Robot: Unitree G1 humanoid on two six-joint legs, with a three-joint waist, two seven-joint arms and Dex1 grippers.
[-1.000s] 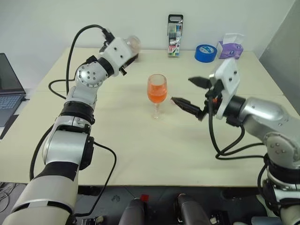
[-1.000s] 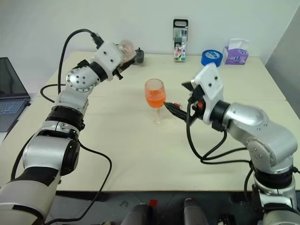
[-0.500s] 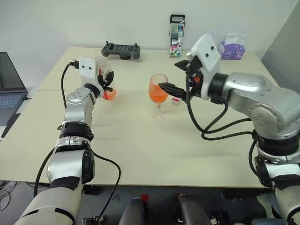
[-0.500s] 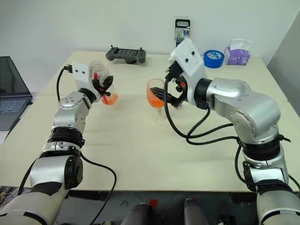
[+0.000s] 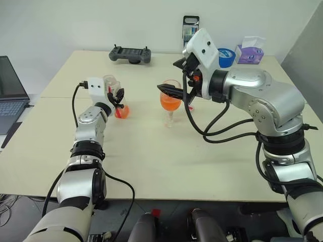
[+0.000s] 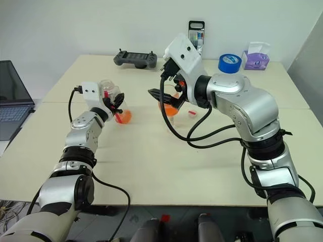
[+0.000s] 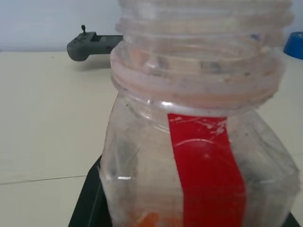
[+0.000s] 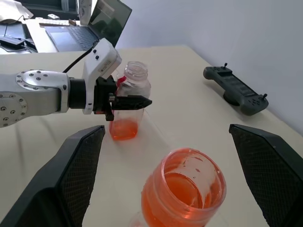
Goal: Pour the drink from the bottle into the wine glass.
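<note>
The wine glass (image 5: pixel 170 101) stands mid-table, its bowl well filled with the orange drink (image 8: pixel 182 191). My left gripper (image 5: pixel 117 99) is shut on the bottle (image 5: pixel 114 97), left of the glass. The bottle is upright and uncapped, with a red label strip (image 7: pixel 206 175). A little drink (image 5: pixel 121 111) lies in its bottom. Its base is at or just above the tabletop. My right gripper (image 5: pixel 169 75) is open, level with the glass's rim on its right side. Its wide-spread fingers (image 8: pixel 80 175) flank the bowl without touching it.
A black controller (image 5: pixel 130 53), a marker pack (image 5: pixel 189 30), a blue tape roll (image 5: pixel 223 56) and a tissue box (image 5: pixel 248 50) line the table's far edge. A laptop (image 5: pixel 10 96) sits off the left side. A small red-and-white piece (image 6: pixel 192 113) lies right of the glass.
My left arm has come down and rolled the bottle from tilted high at the back to upright, low beside the glass. My right gripper has swung left, up to the glass's rim.
</note>
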